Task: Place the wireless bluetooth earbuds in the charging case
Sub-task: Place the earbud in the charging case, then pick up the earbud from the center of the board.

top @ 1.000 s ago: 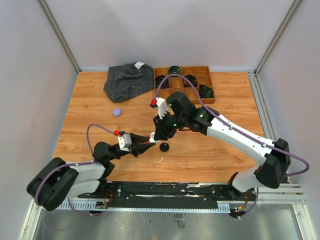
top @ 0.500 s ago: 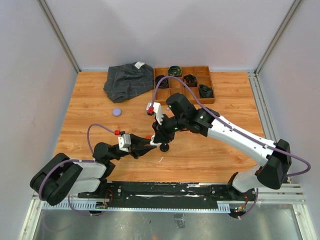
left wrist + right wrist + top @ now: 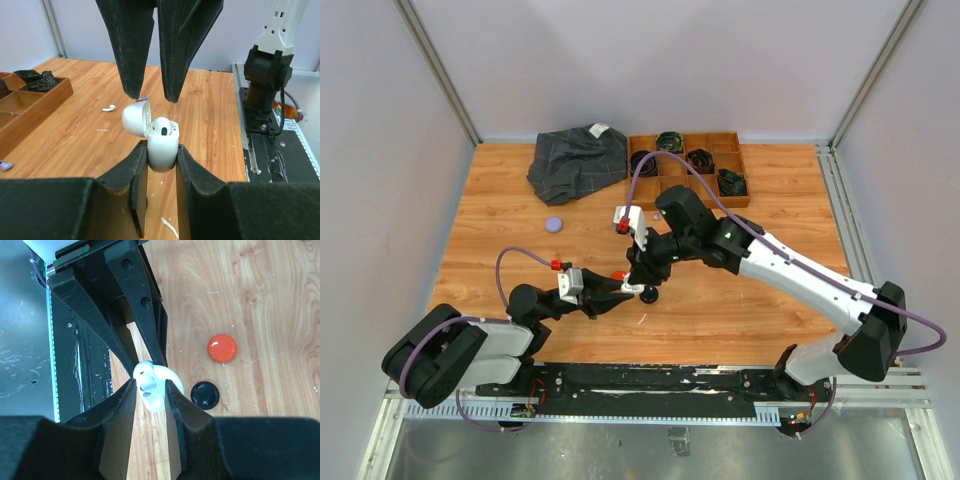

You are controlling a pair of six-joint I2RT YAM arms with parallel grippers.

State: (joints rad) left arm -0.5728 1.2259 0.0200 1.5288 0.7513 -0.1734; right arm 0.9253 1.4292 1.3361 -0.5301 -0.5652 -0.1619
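Wood tabletop [image 3: 500, 230], clear of edges: left fingers [image 3: 120, 175] tight on charging case [image 3: 162, 147], right fingers [image 3: 132, 45] ajar above.

Walls [image 3: 670, 60]: plain pale grey, on three sides
Table [image 3: 480, 210]: orange wood-grain top
Corners: metal rails [image 3: 440, 80]
Light: even, soft shadows

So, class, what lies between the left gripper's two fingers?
The white charging case, lid open, one earbud seated in it, clamped by the left gripper. The left wrist view shows it best.
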